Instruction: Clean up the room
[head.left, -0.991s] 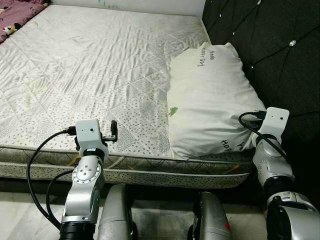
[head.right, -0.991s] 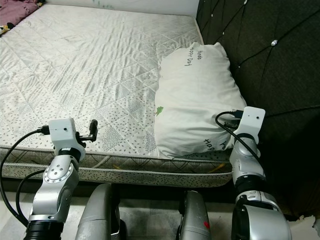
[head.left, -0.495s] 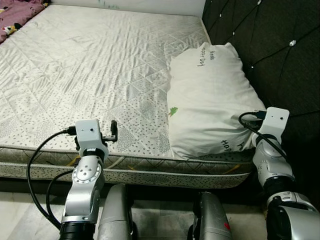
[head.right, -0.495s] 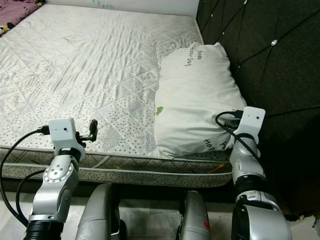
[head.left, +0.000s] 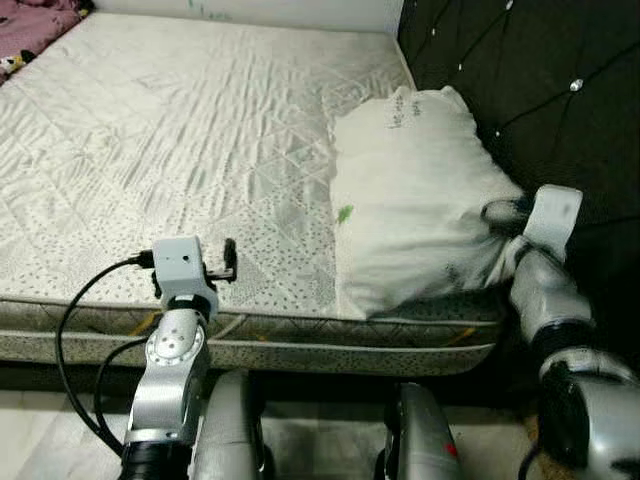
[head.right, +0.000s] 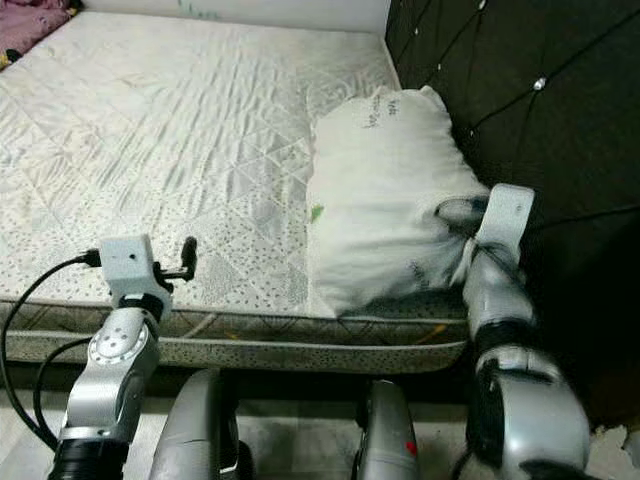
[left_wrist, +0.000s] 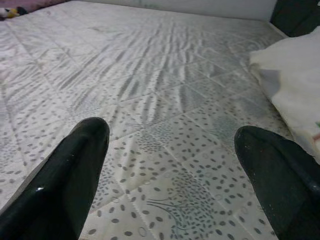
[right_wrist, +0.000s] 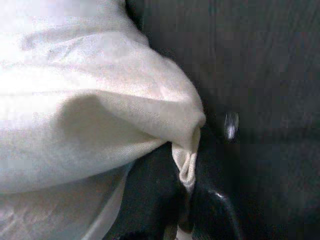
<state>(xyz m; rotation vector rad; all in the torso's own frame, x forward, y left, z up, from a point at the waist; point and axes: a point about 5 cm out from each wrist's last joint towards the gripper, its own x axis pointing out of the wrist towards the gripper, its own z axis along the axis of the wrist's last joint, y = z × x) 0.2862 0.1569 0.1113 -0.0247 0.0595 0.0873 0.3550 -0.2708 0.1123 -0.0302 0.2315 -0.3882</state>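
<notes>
A white pillow (head.left: 415, 190) with green print lies on the right side of the bare quilted mattress (head.left: 180, 130), against the dark headboard. My right gripper (right_wrist: 186, 197) is shut on the pillow's near right corner (right_wrist: 187, 162), which is bunched between the black fingers. In the eye views its wrist (head.left: 553, 215) sits at that corner, with the cloth pulled up around it. My left gripper (left_wrist: 170, 165) is open, hovering low over the mattress's front edge (head.left: 229, 258) with nothing between its fingers.
The black tufted headboard (head.left: 520, 70) rises along the right of the bed. A purple blanket (head.left: 35, 18) lies at the far left corner. The mattress's front edge (head.left: 300, 335) runs just ahead of my legs (head.left: 235, 430).
My right arm has risen and pulled the pillow's near corner up, so the pillow has bunched and shifted towards the headboard. The left arm has stayed put.
</notes>
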